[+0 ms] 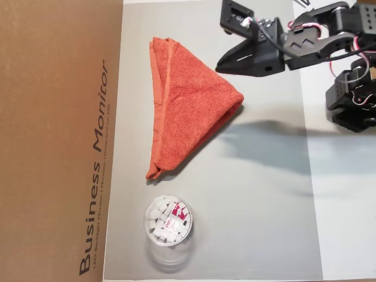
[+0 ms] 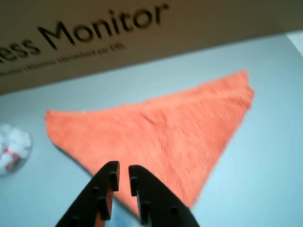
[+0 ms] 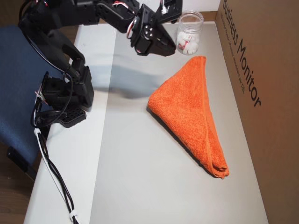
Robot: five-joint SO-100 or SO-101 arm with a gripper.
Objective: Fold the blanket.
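Blanket (image 1: 188,114): folded into a triangle on the grey mat (image 1: 258,223), long edge along the cardboard box (image 1: 53,117).
Gripper (image 2: 120,172): raised over the triangle's point, jaws nearly together, nothing between them.
Tub (image 1: 168,221): on the mat near the box, just beyond one end of the blanket.

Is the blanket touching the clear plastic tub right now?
Apart. An overhead view shows bare grey mat between the blanket's lower corner and the tub.
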